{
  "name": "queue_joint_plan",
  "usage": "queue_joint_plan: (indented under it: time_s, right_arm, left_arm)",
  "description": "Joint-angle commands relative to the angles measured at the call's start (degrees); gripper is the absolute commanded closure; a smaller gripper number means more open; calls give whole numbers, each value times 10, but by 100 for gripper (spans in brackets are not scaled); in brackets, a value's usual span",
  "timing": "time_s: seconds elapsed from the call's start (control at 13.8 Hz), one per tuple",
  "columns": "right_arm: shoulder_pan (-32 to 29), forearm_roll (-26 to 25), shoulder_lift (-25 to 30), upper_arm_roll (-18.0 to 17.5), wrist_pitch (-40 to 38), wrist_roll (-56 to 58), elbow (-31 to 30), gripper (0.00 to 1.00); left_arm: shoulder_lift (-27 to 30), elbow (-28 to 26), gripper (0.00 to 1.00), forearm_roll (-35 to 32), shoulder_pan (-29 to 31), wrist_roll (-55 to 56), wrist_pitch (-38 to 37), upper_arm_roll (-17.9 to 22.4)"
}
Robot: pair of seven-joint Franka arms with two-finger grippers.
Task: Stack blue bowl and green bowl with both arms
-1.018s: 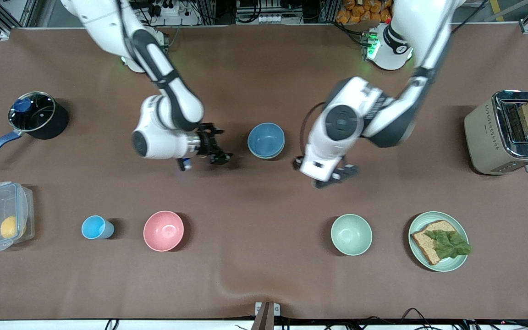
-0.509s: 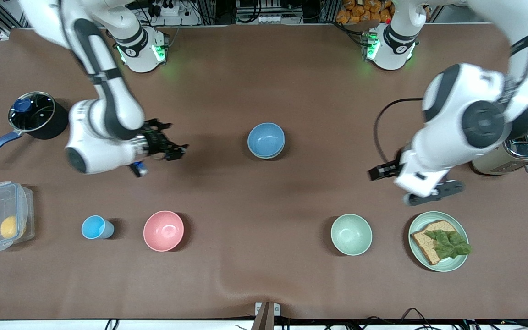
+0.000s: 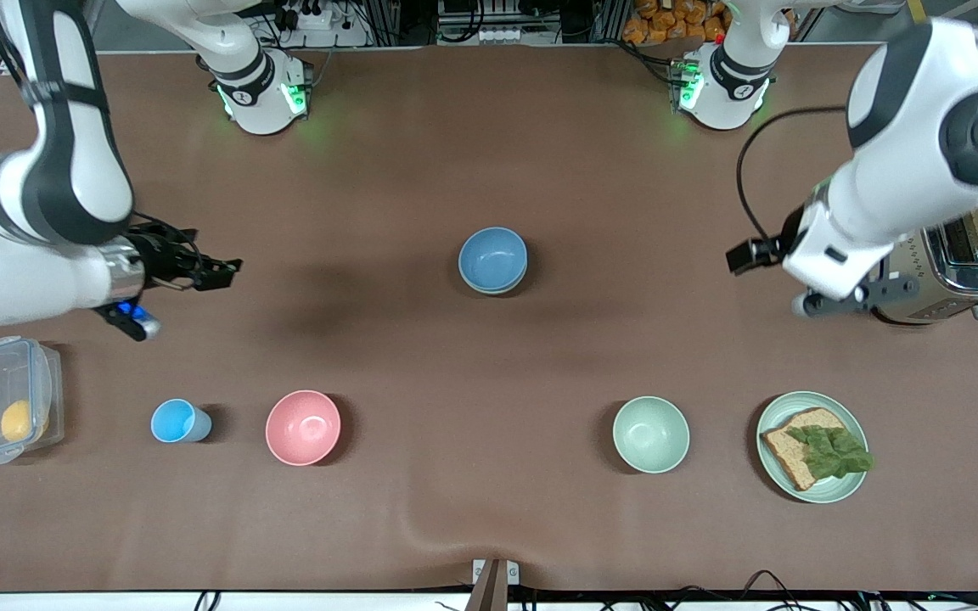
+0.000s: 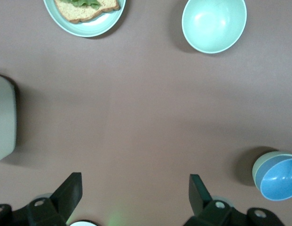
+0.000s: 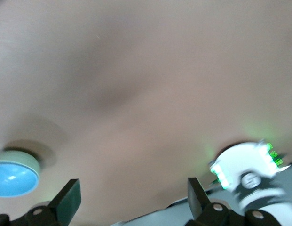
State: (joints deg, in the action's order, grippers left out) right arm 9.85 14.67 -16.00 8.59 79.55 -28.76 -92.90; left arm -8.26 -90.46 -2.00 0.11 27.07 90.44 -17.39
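Note:
The blue bowl [image 3: 493, 257] sits nested inside a green bowl [image 3: 495, 289] at the middle of the table. The pair also shows in the left wrist view, blue bowl [image 4: 280, 178] in green bowl [image 4: 259, 165], and in the right wrist view, blue bowl [image 5: 13, 178] in green bowl [image 5: 24, 158]. A twin green bowl [image 3: 650, 434] stands alone, nearer the front camera, and shows in the left wrist view [image 4: 214, 24]. My left gripper [image 3: 845, 299] is open and empty, up beside the toaster. My right gripper [image 3: 213, 273] is open and empty over bare table toward the right arm's end.
A toaster [image 3: 939, 246] with bread and a green plate [image 3: 850, 488] with bread and lettuce are at the left arm's end. A pink bowl [image 3: 303, 427], a light-blue cup [image 3: 177, 421] and a clear container [image 3: 1, 399] are at the right arm's end.
Both arms have swung away from the stacked bowls, the left toward the toaster, the right toward the container end. The bowls have not moved.

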Motion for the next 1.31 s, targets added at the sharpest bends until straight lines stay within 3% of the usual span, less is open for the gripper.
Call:
queue_joint_plan:
  time_s: [0.0,0.22,0.44,0.73,0.87,1.09,1.24]
  right_arm:
    - [-6,-47,3,-1,-19,99,47,0]
    - [-17,-73,4,5,-17,163,74,0]
    - [-17,-71,24,5,-14,167,94,0]
    - [-11,-83,41,1,23,161,132,0]
    - [-39,-77,40,-8,35,169,136,0]
    - [-97,-102,61,-95,51,170,160,0]
    - [-108,-70,103,-102,52,171,144,0]
  left_arm:
    - [40,-27,0,10,19,-64,4,3]
    - [61,-24,0,11,-3,-175,4,73]
    - [78,-12,0,12,-47,-199,4,128]
    - [70,30,0,17,-49,-198,-28,125]
    - [74,30,0,18,-49,-199,-48,124]
    - [73,31,0,20,-48,-211,-52,125]
    - [73,31,0,21,-51,-213,-52,125]
